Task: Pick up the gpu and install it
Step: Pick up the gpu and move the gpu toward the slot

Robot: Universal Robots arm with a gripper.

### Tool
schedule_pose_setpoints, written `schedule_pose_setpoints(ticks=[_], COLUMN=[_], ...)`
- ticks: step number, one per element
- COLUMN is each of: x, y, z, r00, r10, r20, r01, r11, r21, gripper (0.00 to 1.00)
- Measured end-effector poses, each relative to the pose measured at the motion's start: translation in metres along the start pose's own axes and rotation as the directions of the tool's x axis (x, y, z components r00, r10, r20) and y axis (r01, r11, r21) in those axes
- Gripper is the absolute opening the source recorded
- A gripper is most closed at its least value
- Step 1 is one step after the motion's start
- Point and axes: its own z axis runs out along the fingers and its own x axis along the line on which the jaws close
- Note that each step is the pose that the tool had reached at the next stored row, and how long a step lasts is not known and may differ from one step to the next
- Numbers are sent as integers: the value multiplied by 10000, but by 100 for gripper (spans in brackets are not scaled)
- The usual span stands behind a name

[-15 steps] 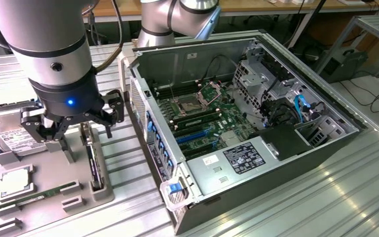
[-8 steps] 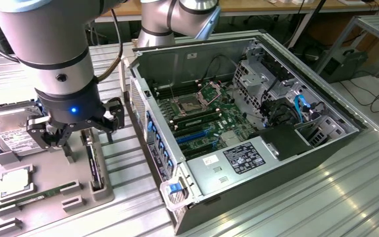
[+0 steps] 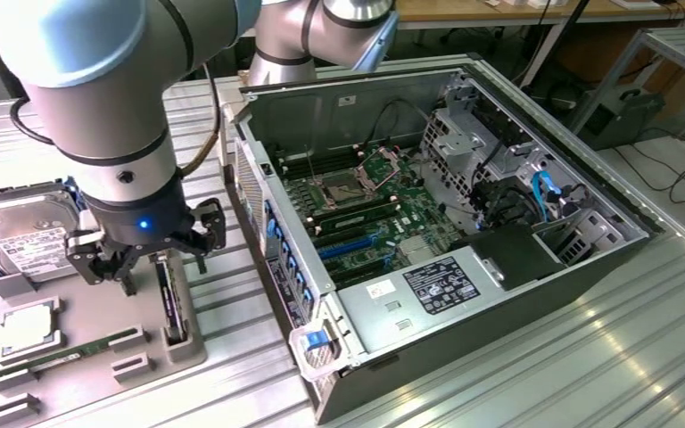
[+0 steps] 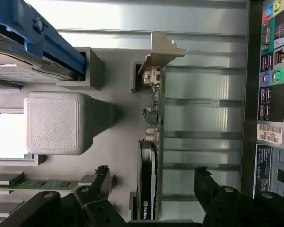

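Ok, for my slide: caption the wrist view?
Open gripper over the gpu, standing on edge in the grey tray.

The room is bright, with even, cool light falling from above. The ribbed metal table throws back pale streaks of glare on the exterior view's right. Inside the open computer case it is dimmer. A small blue lamp glows on the arm. In the wrist view the table is almost washed white, the gripper looks nearly black, and the grey tray carries soft shadows.
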Motion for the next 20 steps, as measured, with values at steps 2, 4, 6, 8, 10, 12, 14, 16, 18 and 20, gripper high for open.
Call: schedule_pose_setpoints(ticks=[2, 4, 6, 8, 10, 12, 14, 16, 18, 20], x=[0, 26, 26, 26, 26, 26, 26, 26, 26, 26], y=[27, 23, 20, 19, 19, 19, 19, 19, 19, 19], z=[69, 218, 251, 252, 253, 253, 253, 253, 254, 254], r00=[10000, 9993, 9992, 9992, 9992, 9992, 9992, 9992, 9992, 9992], r10=[98, 385, 402, 402, 402, 402, 402, 402, 402, 402], r20=[4, 10, 11, 11, 10, 10, 9, 10, 11, 11], r01=[-98, -385, -402, -402, -402, -402, -402, -402, -402, -402], r11=[9999, 9992, 9991, 9991, 9991, 9991, 9991, 9991, 9991, 9991], r21=[81, 116, 115, 116, 116, 116, 117, 116, 116, 116], gripper=[81, 60, 34, 27, 27, 27, 27, 27, 27, 27])
